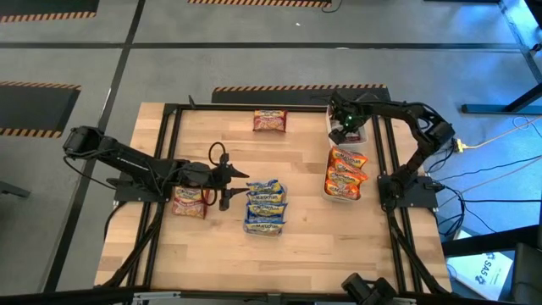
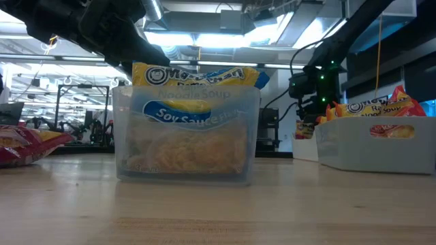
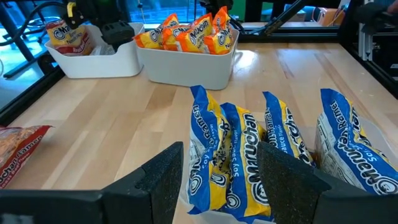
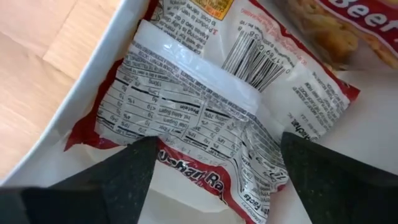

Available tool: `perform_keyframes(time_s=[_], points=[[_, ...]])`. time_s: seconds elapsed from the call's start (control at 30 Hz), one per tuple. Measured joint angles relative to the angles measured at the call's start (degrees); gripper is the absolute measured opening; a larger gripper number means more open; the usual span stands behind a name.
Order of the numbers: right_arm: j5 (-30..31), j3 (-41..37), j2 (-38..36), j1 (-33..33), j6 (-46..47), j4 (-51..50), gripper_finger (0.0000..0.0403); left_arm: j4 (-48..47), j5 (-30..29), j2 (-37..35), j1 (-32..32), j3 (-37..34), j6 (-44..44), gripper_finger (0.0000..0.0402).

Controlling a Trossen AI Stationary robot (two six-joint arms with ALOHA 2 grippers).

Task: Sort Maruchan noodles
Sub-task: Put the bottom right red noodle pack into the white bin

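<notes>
Blue-and-yellow Maruchan packets [image 3: 249, 155], one reading "Soy Sauce," stand in a clear container [image 2: 185, 136] mid-table; the left gripper [image 3: 217, 180] hovers open beside them. The right gripper [image 4: 217, 180] hangs open, empty, over a red packet [image 4: 205, 118] in the far-right white bin [image 4: 93, 81].

You've got blue-and-yellow packets [image 3: 249, 155] in a clear bin [image 2: 185, 136], orange-and-yellow ones [image 3: 186, 34] in a white tub [image 3: 186, 65], a red-edged packet [image 4: 211, 124] showing white print and a black barcode, all on pale wood table [image 1: 305, 254] with black frame.
</notes>
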Motion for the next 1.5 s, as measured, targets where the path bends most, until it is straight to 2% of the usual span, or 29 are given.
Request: perform_keyframes(time_s=[0.13, 0.43, 0.6, 0.97, 1.17, 1.5], points=[[0.8, 0.0, 0.1, 0.1, 0.1, 0.1, 0.0293, 0.0, 0.0, 0.0, 0.0, 0.0, 0.0, 0.0198], [1.9, -0.2, 0.3, 0.1, 0.0, 2.6, 0.0098, 0.0, 0.0, 0.0, 0.0, 0.0, 0.0, 0.0198], [3.4, -0.2, 0.3, 0.1, -1.8, 2.7, 0.0013, 0.0, 0.0, 0.0, 0.0, 0.0, 0.0, 0.0198], [4.9, -0.3, -2.5, 0.1, -3.6, 2.6, 0.0001, 0.0, 0.0, 0.0, 0.0, 0.0, 0.0, 0.0198], [4.9, 2.2, -7.4, 0.0, -4.4, -2.3, 0.0001, 0.0, 0.0, 0.0, 0.0, 0.0, 0.0, 0.0198], [3.0, 4.6, -9.6, 0.0, -4.2, -6.6, 0.0000, 0.0, 0.0, 0.0, 0.0, 0.0, 0.0, 0.0198]])
